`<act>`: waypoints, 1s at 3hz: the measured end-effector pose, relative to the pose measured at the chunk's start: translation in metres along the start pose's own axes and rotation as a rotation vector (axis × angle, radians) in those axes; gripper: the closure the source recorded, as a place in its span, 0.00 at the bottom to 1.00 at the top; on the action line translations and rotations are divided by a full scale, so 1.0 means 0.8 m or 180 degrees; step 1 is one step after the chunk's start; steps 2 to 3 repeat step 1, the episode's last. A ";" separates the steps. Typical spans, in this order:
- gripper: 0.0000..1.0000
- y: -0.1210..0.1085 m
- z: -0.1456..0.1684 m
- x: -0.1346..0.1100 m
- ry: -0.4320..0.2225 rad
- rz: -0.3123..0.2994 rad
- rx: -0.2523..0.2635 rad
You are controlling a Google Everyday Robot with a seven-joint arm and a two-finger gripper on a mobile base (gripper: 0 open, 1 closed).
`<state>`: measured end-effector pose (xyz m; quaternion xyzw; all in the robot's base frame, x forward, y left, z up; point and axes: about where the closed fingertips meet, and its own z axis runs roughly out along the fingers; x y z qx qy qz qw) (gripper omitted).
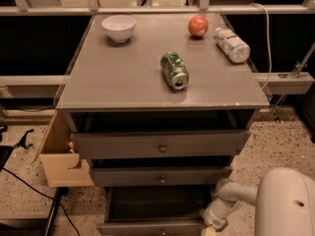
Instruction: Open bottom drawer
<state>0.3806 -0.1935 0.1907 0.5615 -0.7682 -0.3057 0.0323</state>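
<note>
Bottom drawer: lowest of three grey fronts (142, 227), at the cabinet's foot, standing out past the two above with its dark interior showing.
Long axis: runs left to right; its travel is toward you.
Gripper (212, 223): sits low at the front's right end, so the panel's middle lies to its left.
Grip: you cannot tell whether it is open or closed.
Writing: none readable on the green can (174, 70) or the bottle (232, 44).

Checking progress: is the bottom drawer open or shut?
Open: the bottom drawer is pulled forward, its dark inside exposed. The gripper is at its right end.
</note>
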 end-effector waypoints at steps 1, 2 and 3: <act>0.00 0.000 0.000 0.000 0.0000 0.0000 0.0000; 0.00 0.000 0.000 0.000 0.0000 0.0000 0.0000; 0.00 0.000 0.000 0.000 0.0000 0.0000 0.0000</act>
